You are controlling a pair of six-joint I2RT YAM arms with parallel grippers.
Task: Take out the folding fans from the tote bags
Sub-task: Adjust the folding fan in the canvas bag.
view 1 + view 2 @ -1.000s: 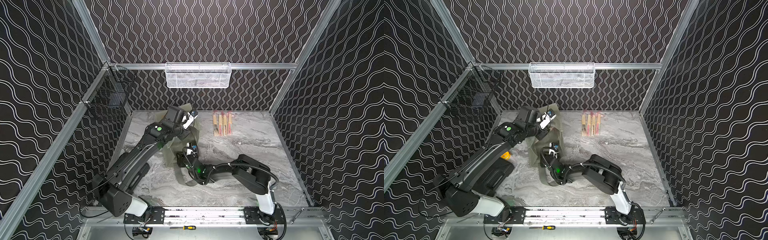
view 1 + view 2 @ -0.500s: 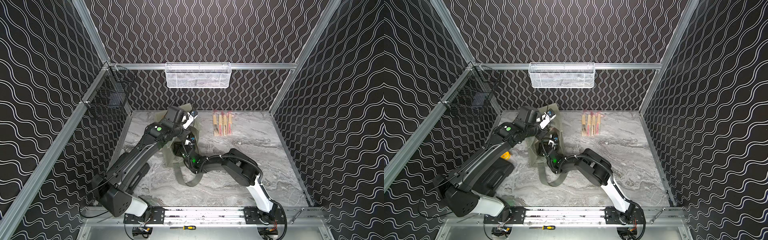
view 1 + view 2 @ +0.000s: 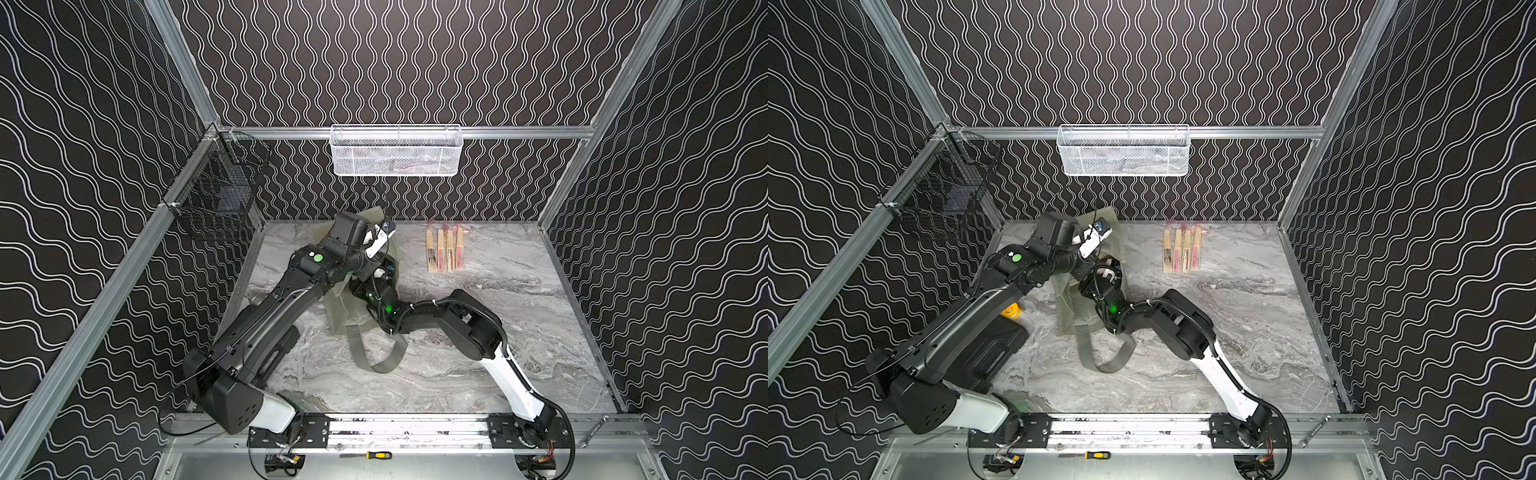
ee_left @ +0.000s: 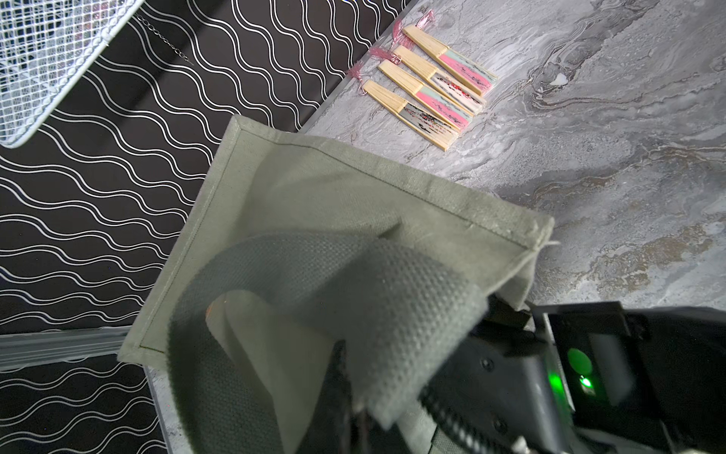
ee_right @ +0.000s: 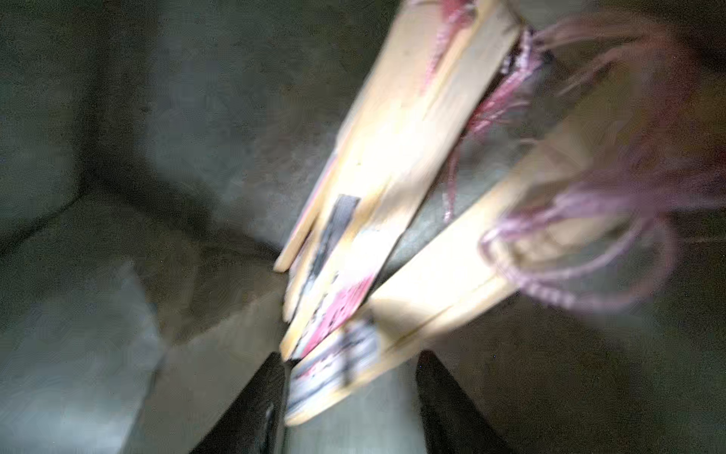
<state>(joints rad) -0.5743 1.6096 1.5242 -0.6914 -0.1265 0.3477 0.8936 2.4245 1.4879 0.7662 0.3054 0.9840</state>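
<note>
The grey-green tote bag (image 3: 345, 309) (image 3: 1069, 309) lies at the back left of the table, its mouth lifted. My left gripper (image 4: 351, 416) is shut on the bag's strap and rim fabric (image 4: 314, 196) and holds them up. My right gripper (image 5: 349, 365) reaches inside the bag and is open. The patterned end of one folding fan (image 5: 338, 377) lies between its fingers, against one finger and apart from the other. Up to three blurred fans (image 5: 393, 177) with pink tassels lie inside. Several more fans (image 3: 444, 250) (image 3: 1181, 250) (image 4: 428, 92) lie in a row on the table.
A white mesh basket (image 3: 397, 151) hangs on the back wall and a black wire basket (image 3: 216, 199) on the left wall. A yellow object (image 3: 1011, 311) and a black object (image 3: 992, 353) lie under my left arm. One loose strap (image 3: 376, 353) trails forward.
My right arm has pushed its gripper further back into the bag's mouth. The left arm has kept the bag's rim lifted without moving.
</note>
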